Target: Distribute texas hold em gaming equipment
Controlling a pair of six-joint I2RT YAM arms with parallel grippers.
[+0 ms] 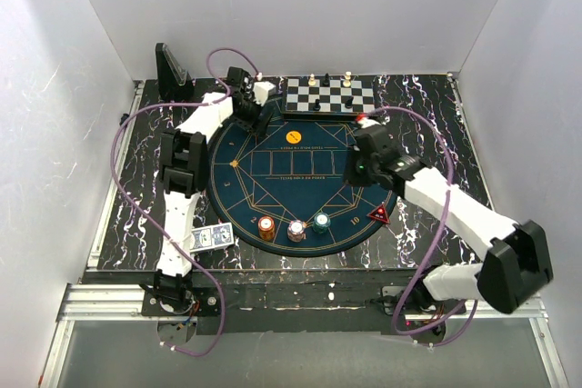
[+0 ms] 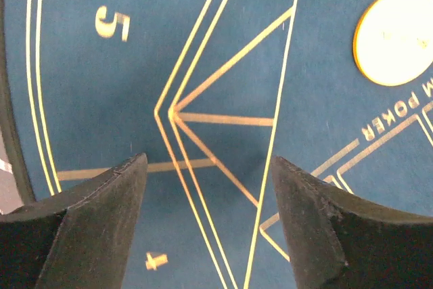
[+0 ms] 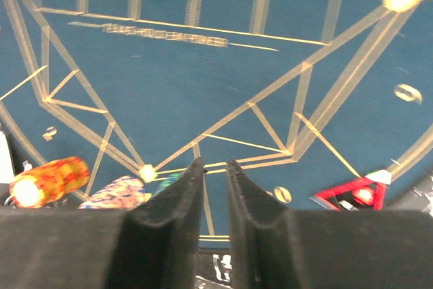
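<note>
Three stacks of poker chips stand on the near side of the round mat (image 1: 273, 179): orange (image 1: 265, 227), white-pink (image 1: 296, 230) and teal (image 1: 321, 222). A red triangular marker (image 1: 378, 215) lies to their right, and a yellow disc (image 1: 294, 137) sits near the mat's far side. Blue-backed cards (image 1: 211, 237) lie off the mat at the near left. My left gripper (image 2: 210, 167) hovers open over the mat's far left, empty, with the yellow disc (image 2: 396, 35) off to its right. My right gripper (image 3: 215, 164) hangs over the mat's right side, its jaws a narrow gap apart, holding nothing.
A chessboard (image 1: 329, 94) with several pieces sits at the back behind the mat. A black stand (image 1: 171, 70) rises at the back left corner. White walls enclose the marbled black table (image 1: 436, 124) on three sides. Purple cables loop off both arms.
</note>
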